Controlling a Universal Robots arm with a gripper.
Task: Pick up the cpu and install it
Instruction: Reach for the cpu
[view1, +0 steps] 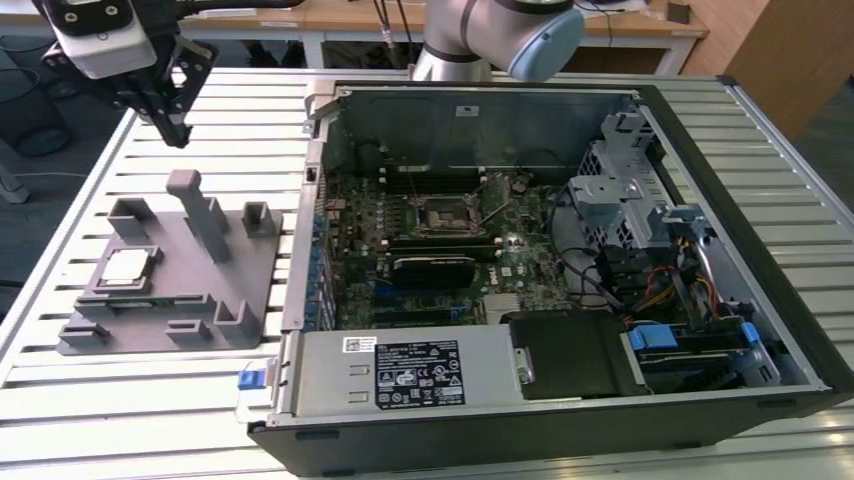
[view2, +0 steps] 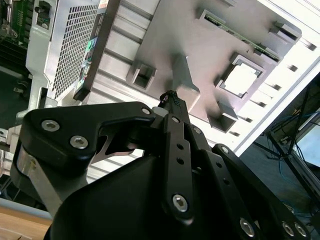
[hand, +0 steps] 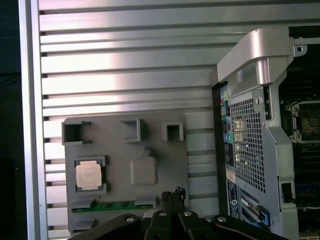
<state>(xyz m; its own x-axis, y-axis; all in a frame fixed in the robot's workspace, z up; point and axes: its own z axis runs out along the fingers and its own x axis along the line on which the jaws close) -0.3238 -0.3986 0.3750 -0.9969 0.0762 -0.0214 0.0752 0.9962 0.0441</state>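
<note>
— Silver slatted worktop (view1: 160, 400), with the open computer case (view1: 534, 440) well off to one side of the pincer (view1: 172, 132). What about the pincer itself?
— Its fingers are pressed together and hold nothing, high above the grey holder block (view1: 200, 300).
— And the cpu (view1: 126, 266)?
— It lies flat in a recess of that block, below the pincer and untouched. I judge it light, stiff and easily damaged underneath, so take it by two opposite edges.
</note>
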